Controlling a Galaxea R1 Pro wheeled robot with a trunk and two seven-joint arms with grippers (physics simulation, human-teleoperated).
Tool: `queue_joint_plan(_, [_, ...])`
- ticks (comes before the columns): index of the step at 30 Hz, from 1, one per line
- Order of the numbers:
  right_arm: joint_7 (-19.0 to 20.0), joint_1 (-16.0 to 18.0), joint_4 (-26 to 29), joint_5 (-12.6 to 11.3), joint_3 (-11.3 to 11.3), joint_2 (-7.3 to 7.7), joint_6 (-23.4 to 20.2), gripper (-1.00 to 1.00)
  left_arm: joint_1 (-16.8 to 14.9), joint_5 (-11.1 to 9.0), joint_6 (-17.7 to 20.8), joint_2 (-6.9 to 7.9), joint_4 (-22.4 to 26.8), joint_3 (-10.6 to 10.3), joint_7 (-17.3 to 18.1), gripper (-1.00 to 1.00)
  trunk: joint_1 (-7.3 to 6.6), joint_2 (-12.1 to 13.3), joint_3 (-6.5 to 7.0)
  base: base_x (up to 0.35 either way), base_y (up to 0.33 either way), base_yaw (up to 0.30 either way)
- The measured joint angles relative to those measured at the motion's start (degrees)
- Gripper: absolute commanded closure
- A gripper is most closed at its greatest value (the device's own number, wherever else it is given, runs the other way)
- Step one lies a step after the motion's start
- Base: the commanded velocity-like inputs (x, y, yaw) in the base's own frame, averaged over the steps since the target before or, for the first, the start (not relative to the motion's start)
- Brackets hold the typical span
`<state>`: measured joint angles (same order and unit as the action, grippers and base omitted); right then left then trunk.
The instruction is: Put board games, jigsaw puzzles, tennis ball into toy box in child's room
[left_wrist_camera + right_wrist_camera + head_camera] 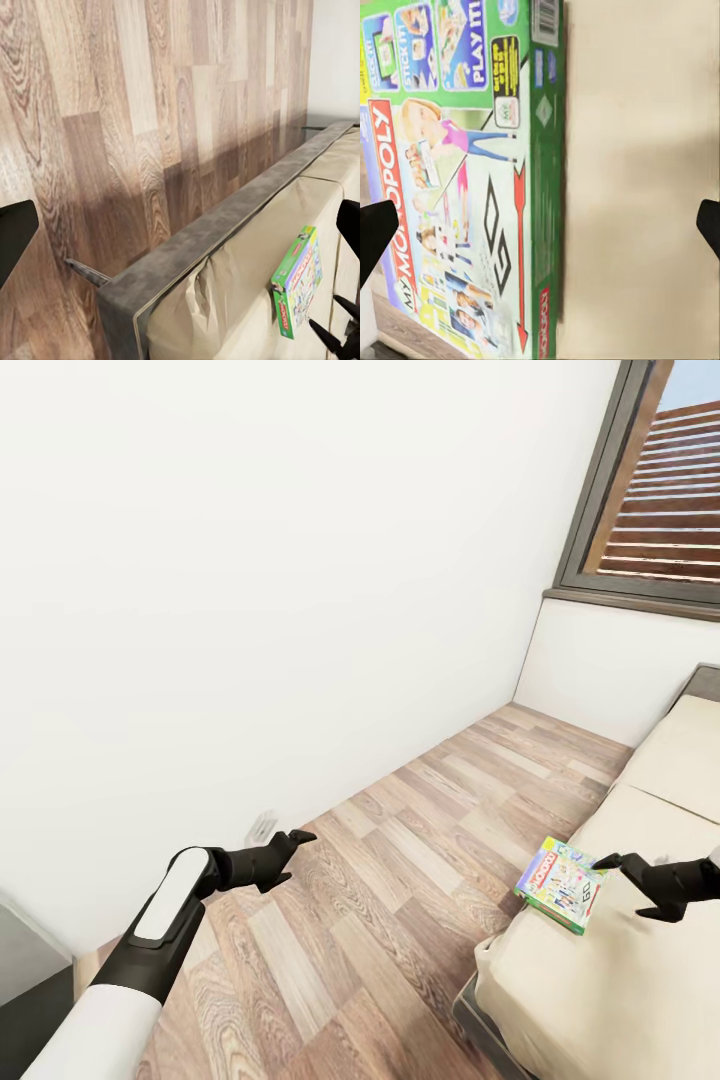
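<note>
One board game (560,884), a flat green-edged box lettered MY MONOPOLY, lies on the bed (640,980) near the edge of the beige mattress. My right gripper (627,886) hovers just beside the box over the mattress, open and holding nothing. In the right wrist view the board game (457,172) lies under the right gripper (540,232), whose fingers straddle the box's green edge and the bed (637,187). My left gripper (292,857) hangs open and empty over the wood floor. The left wrist view shows the board game (298,281) on the bed (225,300).
A white wall (250,560) runs along the left. The window (660,490) sits above the bed's far end. Wood-plank floor (400,880) lies between wall and bed. A grey cabinet corner (25,950) stands at the lower left.
</note>
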<state>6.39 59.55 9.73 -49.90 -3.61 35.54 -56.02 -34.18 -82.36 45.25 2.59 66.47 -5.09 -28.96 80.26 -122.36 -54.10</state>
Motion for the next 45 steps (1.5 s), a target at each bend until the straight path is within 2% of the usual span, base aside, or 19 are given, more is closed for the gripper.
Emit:
queue_joint_plan(5, [0.1,0.0,0.1,-0.2,1.9,2.72,1.4,-1.0,-0.1,0.1,-0.2,-0.16,-0.8,0.0,0.0,-1.0,0.0,0.0,0.0,0.0,0.0,0.0])
queue_joint_plan(11, [0.2,0.0,0.2,-0.4,4.4,4.03,4.8,-1.0,-0.2,0.3,-0.4,-0.32,-1.9,-0.2,0.1,-1.0,0.0,0.0,0.0,0.0,0.0,0.0])
queue_joint_plan(17, [0.5,0.0,0.2,-0.4,6.3,4.93,9.3,-1.0,-0.4,2.5,-0.5,-0.55,-2.7,-0.3,0.7,-1.0,0.0,0.0,0.0,0.0,0.0,0.0])
queue_joint_plan(22, [0.9,0.0,0.6,-0.5,7.2,5.87,11.5,-1.0,-0.5,6.0,-0.7,-1.16,-3.7,-0.4,4.0,-1.0,0.0,0.0,0.0,0.0,0.0,0.0])
queue_joint_plan(23, [0.9,0.0,0.6,-0.5,7.2,5.88,11.5,-1.0,-0.5,6.0,-0.7,-1.16,-3.8,-0.4,4.0,-1.0,0.0,0.0,0.0,0.0,0.0,0.0])
queue_joint_plan(25, [1.6,0.0,1.4,-0.5,7.4,6.34,12.1,-1.0,-0.6,8.1,-0.8,-1.47,-4.7,-0.4,6.9,-1.0,0.0,0.0,0.0,0.0,0.0,0.0])
queue_joint_plan(26, [1.6,0.0,1.4,-0.5,7.4,6.35,12.1,-1.0,-0.6,8.1,-0.8,-1.48,-4.7,-0.4,6.9,-1.0,0.0,0.0,0.0,0.0,0.0,0.0])
queue_joint_plan(28, [2.7,0.0,2.3,-0.4,7.6,6.74,13.0,-1.0,-0.8,10.7,-1.1,-1.85,-6.0,-0.4,10.3,-1.0,0.0,0.0,0.0,0.0,0.0,0.0])
queue_joint_plan(29, [2.8,0.0,2.3,-0.4,7.5,6.75,13.0,-1.0,-0.8,10.8,-1.1,-1.86,-6.1,-0.4,10.4,-1.0,0.0,0.0,0.0,0.0,0.0,0.0])
queue_joint_plan(31, [4.1,0.0,3.2,-0.3,7.6,7.0,14.5,-1.0,-1.2,13.8,-2.1,-2.28,-8.0,-0.5,14.1,-1.0,0.0,0.0,0.0,0.0,0.0,0.0])
queue_joint_plan(32, [4.1,-0.1,3.3,-0.3,7.6,7.0,14.5,-1.0,-1.2,13.9,-2.1,-2.29,-8.1,-0.5,14.2,-1.0,0.0,0.0,0.0,0.0,0.0,0.0])
queue_joint_plan(34, [5.6,-0.1,4.3,-0.2,7.7,7.16,16.0,-1.0,-1.8,17.2,-3.6,-2.69,-10.7,-0.6,18.4,-1.0,0.0,0.0,0.0,0.0,0.0,0.0])
queue_joint_plan(36, [6.4,-0.1,5.1,-0.1,7.7,7.22,16.5,-1.0,-2.1,18.9,-4.5,-2.88,-12.2,-0.6,20.7,-1.0,0.0,0.0,0.0,0.0,0.0,0.0])
queue_joint_plan(37, [6.4,-0.1,5.1,0.0,7.6,7.22,16.5,-1.0,-2.2,19.0,-4.5,-2.89,-12.2,-0.6,20.8,-1.0,0.0,0.0,0.0,0.0,0.0,0.0])
queue_joint_plan(39, [7.9,-0.1,7.3,0.1,7.6,7.31,17.3,-1.0,-2.8,22.2,-6.4,-3.19,-15.6,-0.6,25.4,-1.0,0.0,0.0,0.0,0.0,0.0,0.0])
queue_joint_plan(40, [7.9,-0.1,7.3,0.2,7.6,7.31,17.3,-1.0,-2.8,22.2,-6.5,-3.19,-15.6,-0.6,25.5,-1.0,0.0,0.0,0.0,0.0,0.0,0.0])
queue_joint_plan(43, [9.3,-1.2,11.4,0.4,7.6,7.42,17.9,-1.0,-3.8,26.2,-9.9,-3.42,-21.1,-0.6,32.9,-1.0,0.0,0.0,0.0,0.0,0.0,-0.008])
queue_joint_plan(44, [9.3,-1.2,11.5,0.5,7.6,7.43,18.0,-1.0,-3.8,26.2,-10.0,-3.42,-21.2,-0.6,33.0,-1.0,0.0,0.0,0.0,0.0,0.0,-0.039])
queue_joint_plan(45, [9.6,-2.1,13.1,0.5,7.6,7.45,18.1,-1.0,-4.2,27.5,-11.1,-3.47,-23.0,-0.6,35.8,-1.0,0.0,0.0,0.0,0.0,0.0,-0.078])
